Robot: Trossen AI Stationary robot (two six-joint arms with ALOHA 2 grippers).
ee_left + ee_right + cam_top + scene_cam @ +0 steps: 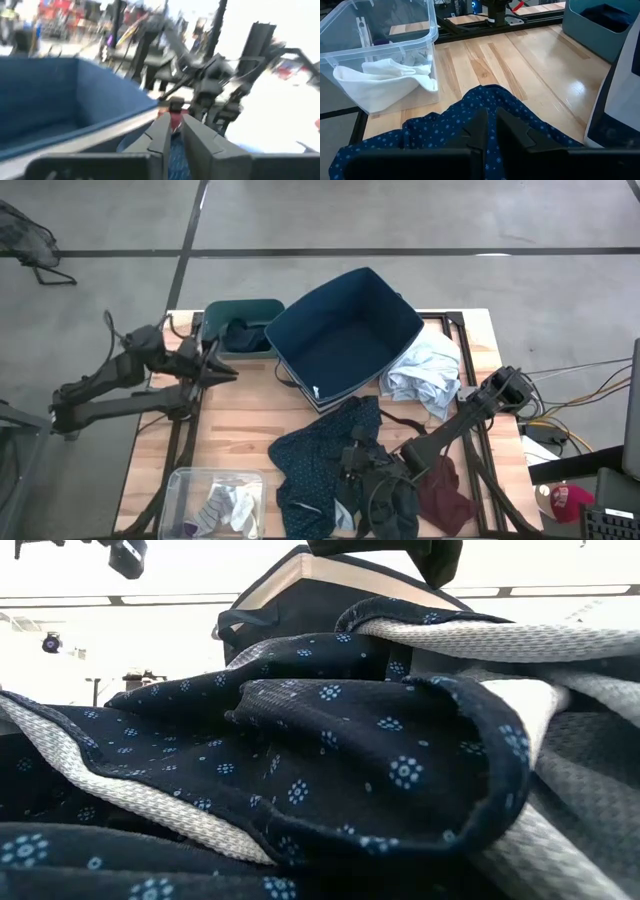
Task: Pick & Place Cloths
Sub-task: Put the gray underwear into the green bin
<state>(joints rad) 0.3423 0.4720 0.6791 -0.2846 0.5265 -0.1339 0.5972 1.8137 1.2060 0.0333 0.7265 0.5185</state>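
The navy white-dotted shirt (320, 455), lying rumpled on the table's near side before the big navy fabric box (345, 330), looks light, limp and likely to sag, so a raised fold is the best hold. My right gripper (490, 131) sits directly over such a fold, fingers nearly together, cloth apparently pinched between. My left gripper (222, 368) hangs well apart by the teal bin (240, 328), fingers nearly together on nothing.

Even daylight falls on the wooden table (250, 405); beyond the navy fabric box (50, 100) the room smears with motion blur and burns out white.
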